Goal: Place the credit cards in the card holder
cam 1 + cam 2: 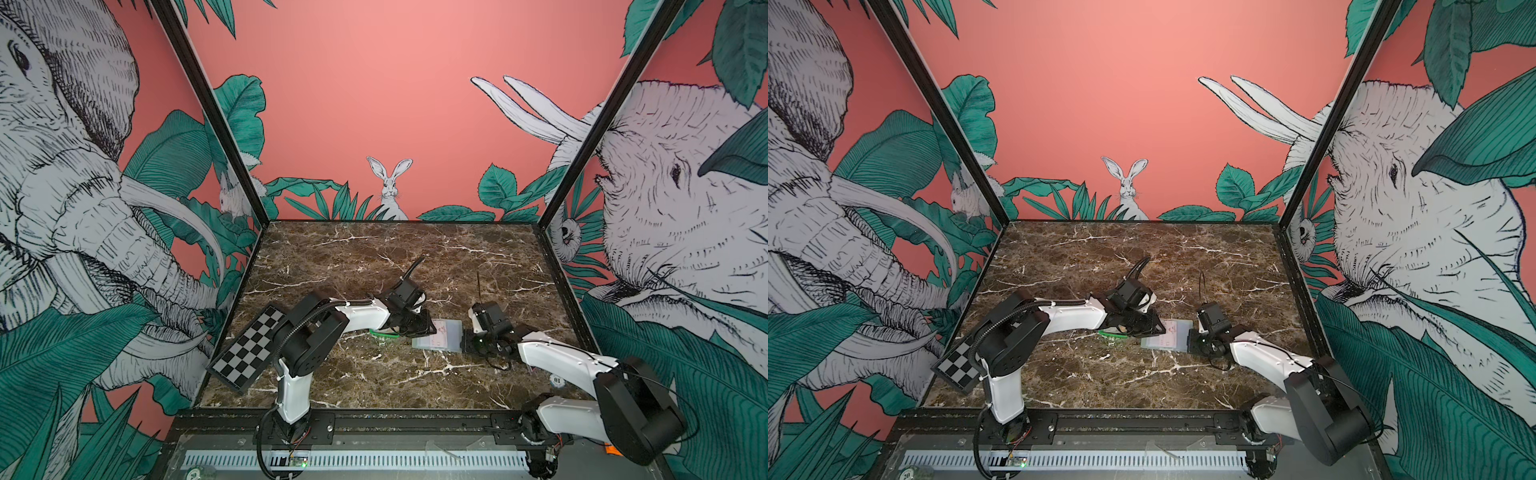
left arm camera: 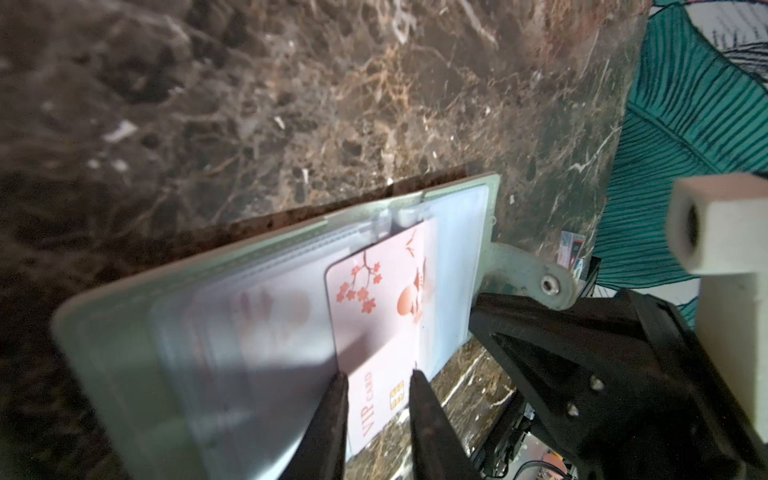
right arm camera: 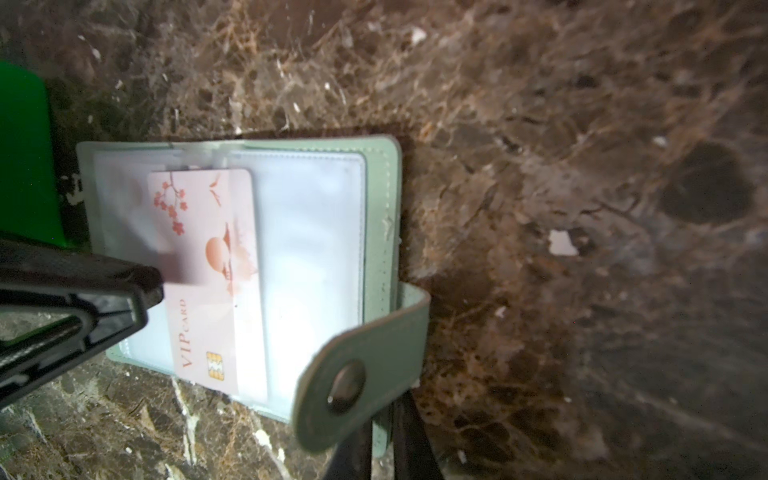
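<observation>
Nearest us in both top views, a checkerboard (image 1: 248,347) stands at the left edge of the table (image 1: 374,374) and a small round token (image 1: 557,380) lies by the right arm. Both arms reach inward and meet just past mid-table, where the holder (image 1: 451,334) lies open and flat on the marble. We see the right gripper (image 3: 384,415) at the holder's right side. Its jaws are almost together and pinch the edge of the green cover beside the strap (image 3: 370,332), which curls up with its snap (image 3: 347,386) facing the wrist camera. The left gripper (image 2: 378,376) comes in from the holder's left. Its jaws stand narrow, and the two black fingers (image 2: 332,415) hover over a pink card (image 2: 380,307) near its chip. That card lies across the holder's middle, on the clear sleeves (image 3: 311,232), with its blossom print away from the fingers and its chip end reaching the holder's edge. A sleeve seems to veil one long side of the card, but we cannot tell how far it has entered. A similar print shows dimly through the sleeves of the other page. Just left of the holder, partly under the left wrist, sits a bright green tray (image 1: 382,334), close to it but apart. Farther back the marble runs to the pink wall (image 1: 374,104), where a painted rabbit (image 1: 390,187) stands among leaves.
</observation>
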Controlling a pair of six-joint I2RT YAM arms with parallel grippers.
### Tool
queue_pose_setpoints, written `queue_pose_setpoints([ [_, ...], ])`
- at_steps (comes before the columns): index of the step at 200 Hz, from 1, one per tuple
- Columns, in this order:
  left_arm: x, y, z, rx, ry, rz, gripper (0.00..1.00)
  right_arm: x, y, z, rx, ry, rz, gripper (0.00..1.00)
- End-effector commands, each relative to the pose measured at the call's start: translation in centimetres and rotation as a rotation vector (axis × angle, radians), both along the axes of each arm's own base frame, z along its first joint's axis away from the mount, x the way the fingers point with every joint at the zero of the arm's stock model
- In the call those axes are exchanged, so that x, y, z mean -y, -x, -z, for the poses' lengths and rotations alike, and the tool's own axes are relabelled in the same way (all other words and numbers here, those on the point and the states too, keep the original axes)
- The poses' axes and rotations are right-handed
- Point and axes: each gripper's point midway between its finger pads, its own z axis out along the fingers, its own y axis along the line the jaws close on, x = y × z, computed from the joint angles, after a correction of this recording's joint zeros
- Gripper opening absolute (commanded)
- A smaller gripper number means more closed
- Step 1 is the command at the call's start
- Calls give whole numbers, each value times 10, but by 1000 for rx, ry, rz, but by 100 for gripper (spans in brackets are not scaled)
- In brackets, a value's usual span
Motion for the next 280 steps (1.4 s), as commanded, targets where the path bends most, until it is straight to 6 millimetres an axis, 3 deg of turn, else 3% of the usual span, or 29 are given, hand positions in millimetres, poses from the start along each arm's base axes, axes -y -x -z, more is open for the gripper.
queue_pose_setpoints([
  [1, 10, 1, -5, -10, 43, -4, 28, 5, 8, 9, -41, 31, -5, 12],
  [93, 21, 0, -8, -11, 63, 8, 28, 5, 8, 9, -41, 27, -5, 12],
  [145, -10, -2, -8, 67, -117, 8, 29, 4, 8, 9, -40, 24, -5, 12],
  [180, -15, 0, -2, 61, -142, 8, 29, 4, 8, 8, -36, 22, -3, 12],
  [280, 23, 6, -3, -22, 60, 12, 29, 5, 9, 9, -44, 26, -7, 12],
])
